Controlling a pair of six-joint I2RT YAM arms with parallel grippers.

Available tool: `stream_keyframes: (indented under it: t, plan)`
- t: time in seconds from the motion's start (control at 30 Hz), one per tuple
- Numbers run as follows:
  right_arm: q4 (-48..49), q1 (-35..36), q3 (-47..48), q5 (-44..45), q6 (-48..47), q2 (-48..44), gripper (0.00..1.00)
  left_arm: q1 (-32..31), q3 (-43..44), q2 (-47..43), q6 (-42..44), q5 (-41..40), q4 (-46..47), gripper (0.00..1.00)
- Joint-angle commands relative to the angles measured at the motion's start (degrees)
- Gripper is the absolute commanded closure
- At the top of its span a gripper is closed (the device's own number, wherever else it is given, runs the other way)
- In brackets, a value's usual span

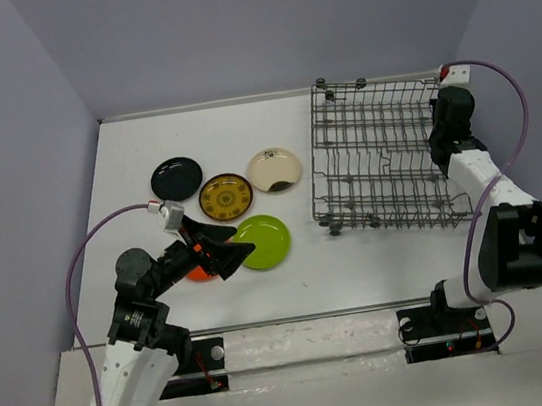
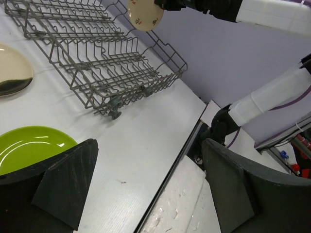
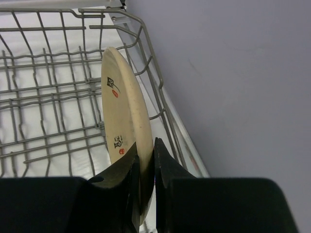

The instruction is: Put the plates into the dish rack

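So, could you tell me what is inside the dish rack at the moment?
The dish rack shows only bare tines. The right pincer holds a cream plate on edge at its right end; the arm hides that corner from above.

No word, number or brand can be read anywhere. On the held cream plate (image 3: 121, 121), gripped in the right tool (image 3: 146, 153), two small dark brush-like marks with red dots are seen, toward 12 and 6 o'clock of its face. Neither is legible. The dark mark on the second cream plate (image 1: 274, 169), lying on the tabletop (image 1: 240, 126), is equally unreadable.
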Motion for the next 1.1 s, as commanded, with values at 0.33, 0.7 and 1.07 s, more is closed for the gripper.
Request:
stream_keyframes:
  t: [0.33,0.7,1.07]
  plan:
    - [6.22,-1.73,-3.13,-0.25,-6.58,4.36,0.93,-1.7,2.62,-0.94,0.83,-0.01,0.65,0.01]
    - [4.81,-1.73,-3.04,-0.7,-4.46,8.22,0.87,-1.7,2.62,-0.59,0.75,-0.45,0.48,0.01]
    - [3.05,-1.73,-2.52,0.36,0.99,9.46,0.44,-1.52,2.8,0.81,0.57,-0.98,0.12,0.01]
